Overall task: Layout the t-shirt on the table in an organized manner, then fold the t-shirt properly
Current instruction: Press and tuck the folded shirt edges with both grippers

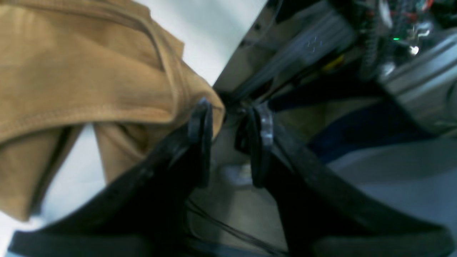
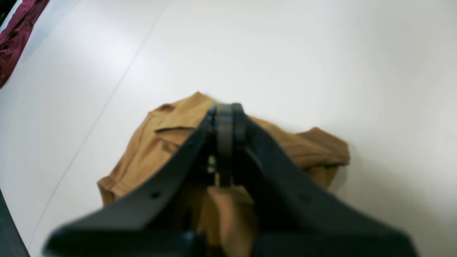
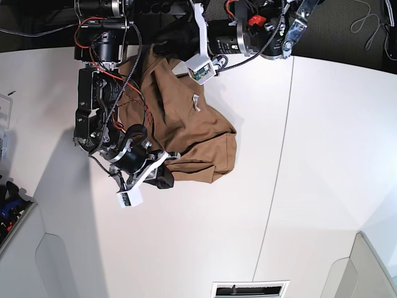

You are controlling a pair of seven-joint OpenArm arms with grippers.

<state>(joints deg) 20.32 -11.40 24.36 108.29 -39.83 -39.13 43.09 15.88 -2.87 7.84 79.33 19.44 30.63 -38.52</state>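
The tan-brown t-shirt lies bunched at the far left of the white table. My right gripper sits at the shirt's near edge. In the right wrist view, that gripper is shut, with t-shirt fabric rising between its fingers. My left gripper hovers at the table's back edge. It is open, with a clear gap between the jaws. A fold of the t-shirt touches the tip of one of its fingers. In the base view the left gripper is by the shirt's far end.
A maroon cloth lies at the table's far corner in the right wrist view. A thin dark seam crosses the tabletop. Beyond the back edge are metal frame rails and cables. A bin stands off the left side.
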